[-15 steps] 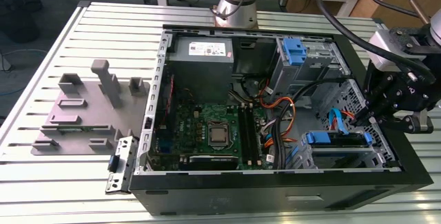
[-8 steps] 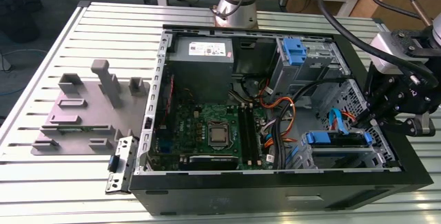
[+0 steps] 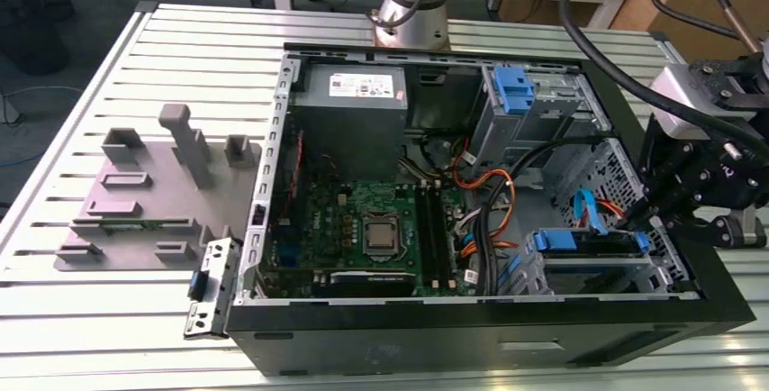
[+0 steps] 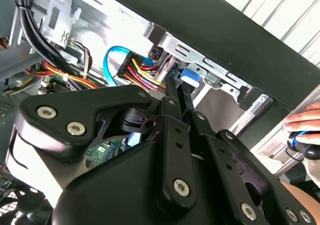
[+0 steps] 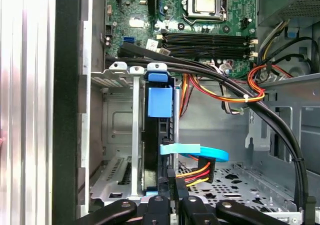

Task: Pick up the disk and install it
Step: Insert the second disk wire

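The disk sits in the lower drive cage at the exterior view's right, its blue carrier rails showing along its edges. In the first wrist view the disk stands edge-on in its bay, with a blue tab on its end. A light-blue data cable and a red-yellow power plug run along its side. My gripper hangs over the case's right wall. Its fingers are nearly shut, with the tips right at the disk's edge, as both wrist views show the gripper. Something thin is most likely held between the fingers.
A grey power-supply box and an upright blue latch piece stand at the back of the case. Thick black and orange cables cross above the bay. A grey fixture plate lies at the left. A person's hand rests outside the case.
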Tool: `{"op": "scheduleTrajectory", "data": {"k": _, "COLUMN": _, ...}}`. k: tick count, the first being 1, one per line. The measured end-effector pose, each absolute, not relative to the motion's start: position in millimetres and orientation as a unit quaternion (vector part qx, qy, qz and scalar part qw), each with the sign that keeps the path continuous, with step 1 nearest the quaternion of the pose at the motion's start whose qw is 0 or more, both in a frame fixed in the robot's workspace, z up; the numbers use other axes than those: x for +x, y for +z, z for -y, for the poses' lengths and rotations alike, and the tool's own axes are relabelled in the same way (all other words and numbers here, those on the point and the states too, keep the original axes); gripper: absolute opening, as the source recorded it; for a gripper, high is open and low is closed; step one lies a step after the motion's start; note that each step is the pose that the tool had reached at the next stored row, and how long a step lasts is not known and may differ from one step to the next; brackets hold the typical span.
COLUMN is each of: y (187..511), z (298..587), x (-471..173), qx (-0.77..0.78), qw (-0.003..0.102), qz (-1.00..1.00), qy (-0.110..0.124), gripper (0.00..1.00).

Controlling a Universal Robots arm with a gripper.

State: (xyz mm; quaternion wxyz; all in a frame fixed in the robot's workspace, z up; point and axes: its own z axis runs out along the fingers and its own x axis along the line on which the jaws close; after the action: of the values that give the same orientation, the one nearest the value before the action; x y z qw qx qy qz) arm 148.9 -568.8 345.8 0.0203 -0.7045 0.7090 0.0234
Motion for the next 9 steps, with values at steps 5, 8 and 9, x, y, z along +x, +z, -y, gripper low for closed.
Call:
{"op": "scheduleTrajectory", "data": {"k": 5, "y": 345.3, "z": 572.7, "x": 149.0, "qx": -0.705, "qw": 0.020, "qz": -0.709, "qy": 0.023, "gripper": 0.16}}
{"op": "scheduleTrajectory", "data": {"k": 8, "y": 344.3, "z": 574.4, "x": 148.9, "qx": -0.705, "qw": 0.020, "qz": -0.709, "qy": 0.023, "gripper": 0.16}}
{"op": "scheduleTrajectory", "data": {"k": 9, "y": 344.0, "z": 575.2, "x": 148.9, "qx": -0.705, "qw": 0.020, "qz": -0.709, "qy": 0.023, "gripper": 0.16}}
